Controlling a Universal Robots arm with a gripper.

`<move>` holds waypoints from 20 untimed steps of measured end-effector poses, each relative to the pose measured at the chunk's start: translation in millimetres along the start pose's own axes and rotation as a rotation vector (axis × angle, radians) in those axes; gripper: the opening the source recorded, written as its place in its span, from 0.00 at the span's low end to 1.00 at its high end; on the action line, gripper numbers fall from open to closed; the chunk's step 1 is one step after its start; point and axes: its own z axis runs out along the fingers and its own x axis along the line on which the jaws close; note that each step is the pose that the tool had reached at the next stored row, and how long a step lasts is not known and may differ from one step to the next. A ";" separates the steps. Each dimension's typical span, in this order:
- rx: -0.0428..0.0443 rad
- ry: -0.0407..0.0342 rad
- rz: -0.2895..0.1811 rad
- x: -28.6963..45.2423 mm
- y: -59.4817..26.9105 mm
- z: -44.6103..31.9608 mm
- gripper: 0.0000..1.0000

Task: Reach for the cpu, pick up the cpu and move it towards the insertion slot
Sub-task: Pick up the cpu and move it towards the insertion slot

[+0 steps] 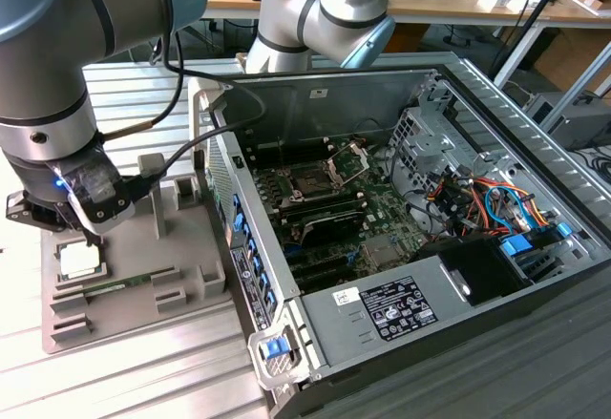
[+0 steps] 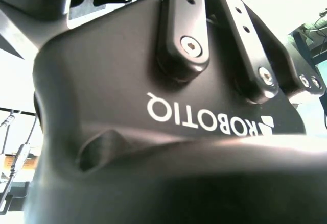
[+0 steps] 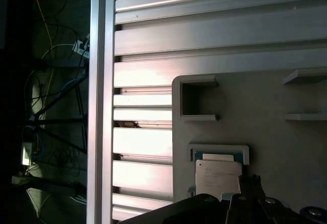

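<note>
At the exterior view's left, the gripper (image 1: pixel 80 232) hung just above the cpu (image 1: pixel 79 260). The cpu lay flat in a square recess of the grey holder (image 1: pixel 196 285), near the holder's edge on that same side. The holder rested on the slatted worktop (image 1: pixel 143 381). The jaws stood together, with nothing between them. Toward the exterior view's right, well apart from the cpu, the insertion slot (image 1: pixel 310 184) sat on the motherboard (image 1: pixel 382 214) inside the open computer case (image 1: pixel 315 104), ringed by its silver frame.
</note>
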 end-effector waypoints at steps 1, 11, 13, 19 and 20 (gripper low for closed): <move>0.0000 0.0000 0.000 0.1 0.0 0.1 0.10; 0.0000 0.0000 0.000 1.2 -0.2 1.9 0.10; 0.0001 0.0000 0.000 1.4 -0.2 2.1 0.10; 0.0001 0.0000 0.000 2.4 -0.4 3.1 0.10; 0.0001 0.0001 0.000 2.7 -0.4 3.2 0.10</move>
